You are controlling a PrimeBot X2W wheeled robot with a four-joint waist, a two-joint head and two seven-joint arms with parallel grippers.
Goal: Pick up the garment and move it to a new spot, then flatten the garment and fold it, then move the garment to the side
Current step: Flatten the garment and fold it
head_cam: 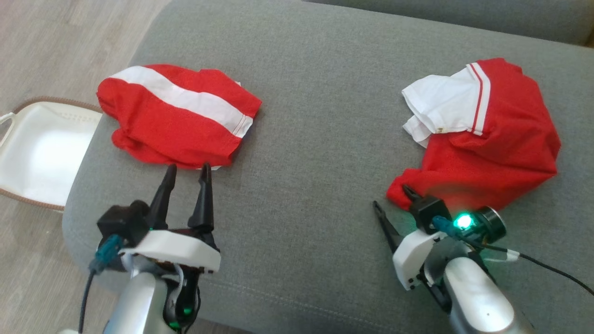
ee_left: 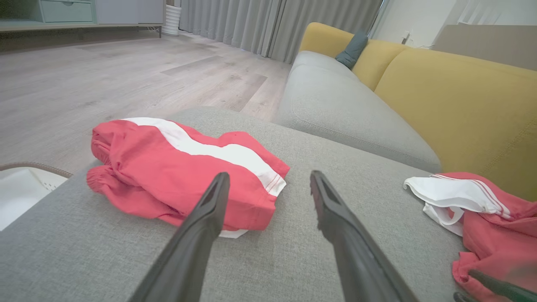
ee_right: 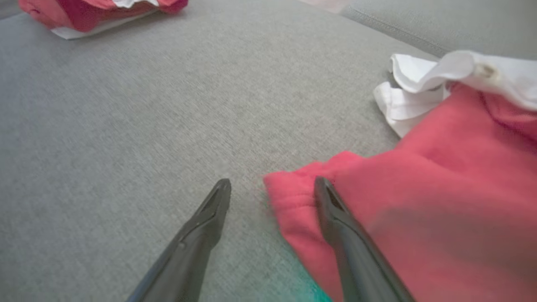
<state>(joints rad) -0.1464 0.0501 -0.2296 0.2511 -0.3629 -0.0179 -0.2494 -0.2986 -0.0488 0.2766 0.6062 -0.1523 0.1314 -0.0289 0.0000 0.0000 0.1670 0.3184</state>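
Main risk: the right gripper (head_cam: 390,195) is straddling just the near corner of the crumpled red cotton polo shirt with a white collar (head_cam: 501,153). A pinch here is prob. catching one bunched edge only, so the shirt is likely dragging or unrolling instead of lifting clean, or slipping out. One finger is sitting over red cloth, the other over the bare grey woven sofa cushion (head_cam: 315,139). Can't tell if either is touching. Closing too low is risking a grab of upholstery w/ the fabric.

Second risk is mixing up targets. The loosely folded red shorts with a broad white stripe (head_cam: 158,125) are lying at the cushion's left end, near the white plastic laundry basket (head_cam: 41,153) on the floor. The left gripper (head_cam: 189,167) is pointing its tips right at their near edge, and a nudge there is going to undo that fold.

Pose: both arms are reaching fwd from the cushion's near edge, forearms low, fingers angled down at the surface. The left gripper is sitting level, fingers side by side. The right gripper is rolled onto its side, so its fingers are lining up diagonally in the head view. Both are standing wide apart, gripping nothing.

The shirt, which I'm taking as the garment to work on, is lying at the cushion's right end, collar toward the back, well apart from the shorts.
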